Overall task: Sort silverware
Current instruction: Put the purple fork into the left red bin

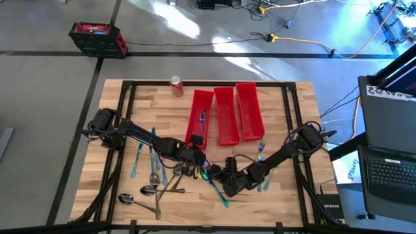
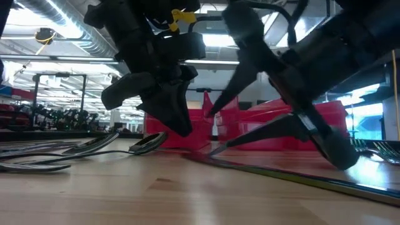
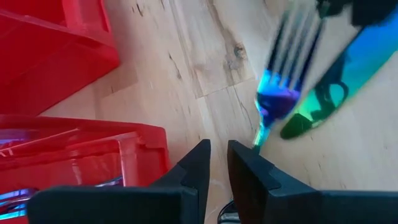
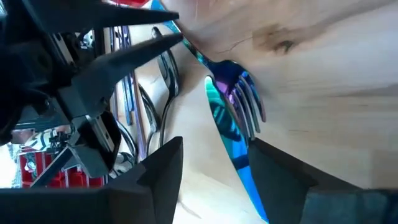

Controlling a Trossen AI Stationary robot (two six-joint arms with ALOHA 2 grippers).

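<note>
An iridescent fork [image 3: 278, 93] and a teal knife [image 3: 323, 93] lie side by side on the wooden table [image 1: 286, 104], just in front of the red bins [image 1: 224, 116]. My left gripper [image 3: 217, 152] points down at the fork's handle end, its fingers nearly together with only bare wood in the narrow gap. My right gripper [image 4: 211, 162] stands open low over the table. Its fingers straddle the knife [image 4: 225, 134] and reach near the fork's tines [image 4: 249, 109]. More silverware [image 1: 153, 172] lies spread at the table's near left. My left gripper comes slanting down from the table's left. The fork's handle end [image 3: 257, 142] runs behind the outer side of one finger [image 3: 249, 165], not into the gap. I cannot tell whether that finger touches it.
Three long red bins stand side by side at the far middle; the left one [image 1: 200, 117] holds a few blue pieces. A red can [image 1: 176, 85] stands at the far edge. Some forks [image 1: 262, 151] lie under the right arm. Both grippers crowd the near middle.
</note>
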